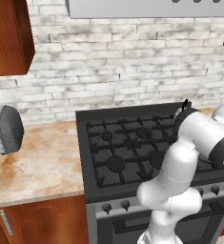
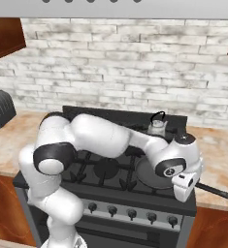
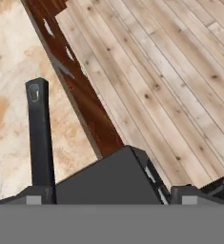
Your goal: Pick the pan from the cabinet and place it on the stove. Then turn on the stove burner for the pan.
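The dark pan (image 2: pixel 145 175) lies flat on the front right burner of the black stove (image 2: pixel 105 169), mostly under my hand. Its long black handle (image 2: pixel 214 190) sticks out to the right over the counter. My gripper (image 2: pixel 186 190) hangs just above the handle's root, pointing down. In the hand view the handle (image 3: pixel 40 138) runs upward beside one fingertip (image 3: pixel 35 200). The gripper (image 3: pixel 111 200) is open, with its other fingertip (image 3: pixel 189 200) far off and the handle not clamped. The stove's corner (image 3: pixel 114 175) sits between the tips.
A small silver kettle (image 2: pixel 157 125) stands on the back right burner. A row of knobs (image 2: pixel 131 213) lines the stove front. A toaster (image 1: pixel 5 129) sits on the marble counter (image 1: pixel 42 162) at left. A red-brown wall cabinet (image 1: pixel 8 38) hangs upper left.
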You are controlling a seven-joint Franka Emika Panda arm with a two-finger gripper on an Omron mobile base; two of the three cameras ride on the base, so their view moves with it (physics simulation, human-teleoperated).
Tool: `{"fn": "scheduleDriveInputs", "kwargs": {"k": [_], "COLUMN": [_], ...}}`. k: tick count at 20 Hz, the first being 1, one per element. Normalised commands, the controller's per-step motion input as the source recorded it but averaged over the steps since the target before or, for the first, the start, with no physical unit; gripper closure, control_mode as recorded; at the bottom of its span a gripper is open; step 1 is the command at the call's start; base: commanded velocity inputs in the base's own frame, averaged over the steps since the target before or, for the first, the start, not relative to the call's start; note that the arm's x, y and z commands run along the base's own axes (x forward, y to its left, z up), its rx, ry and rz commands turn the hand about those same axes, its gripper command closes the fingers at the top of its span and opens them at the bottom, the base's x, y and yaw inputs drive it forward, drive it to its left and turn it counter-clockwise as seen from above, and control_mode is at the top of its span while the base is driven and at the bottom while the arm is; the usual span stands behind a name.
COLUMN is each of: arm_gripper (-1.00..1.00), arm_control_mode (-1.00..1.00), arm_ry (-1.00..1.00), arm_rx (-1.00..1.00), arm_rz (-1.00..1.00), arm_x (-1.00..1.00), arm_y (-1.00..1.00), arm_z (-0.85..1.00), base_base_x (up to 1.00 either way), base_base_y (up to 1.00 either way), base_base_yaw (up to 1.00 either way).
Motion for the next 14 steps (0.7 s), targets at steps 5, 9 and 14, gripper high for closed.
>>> {"fn": "scheduleDriveInputs", "kwargs": {"k": [5,9,14], "arm_gripper": [-1.0,-1.0,-1.0], "arm_control_mode": [-1.0,-1.0,-1.0], "arm_ry": [-0.07,-0.06,-0.04], "arm_rx": [0.01,0.14,0.17], "arm_rz": [0.03,0.03,0.0], "arm_x": [-0.83,-0.78,-0.44], "arm_y": [0.47,0.44,0.68], "arm_z": [0.22,0.0,0.07], "base_base_x": [0.0,0.0,0.0], "base_base_y": [0.0,0.0,0.0], "base_base_yaw": [0.0,0.0,0.0]}}
